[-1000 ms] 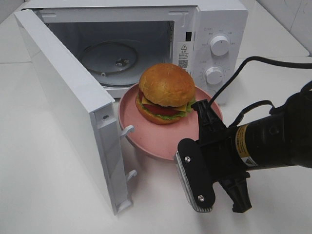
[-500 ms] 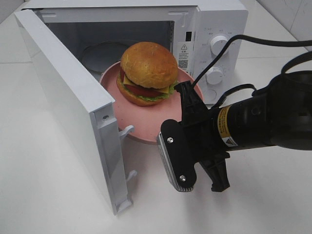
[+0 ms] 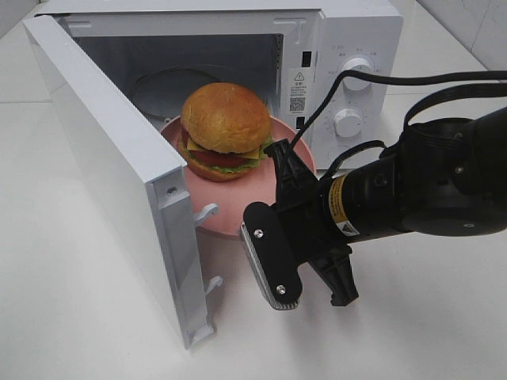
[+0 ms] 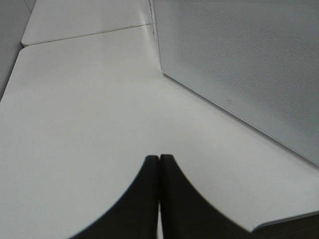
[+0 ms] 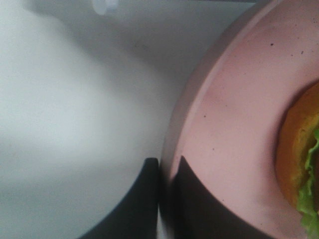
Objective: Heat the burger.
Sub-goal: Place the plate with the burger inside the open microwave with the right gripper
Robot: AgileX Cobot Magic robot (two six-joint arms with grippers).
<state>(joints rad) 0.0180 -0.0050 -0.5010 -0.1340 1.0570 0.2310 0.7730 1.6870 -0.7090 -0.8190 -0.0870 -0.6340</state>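
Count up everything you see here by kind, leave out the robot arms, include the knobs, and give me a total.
Microwave: 1
Burger: 1
Pink plate: 1
Knobs: 2
Total: 5
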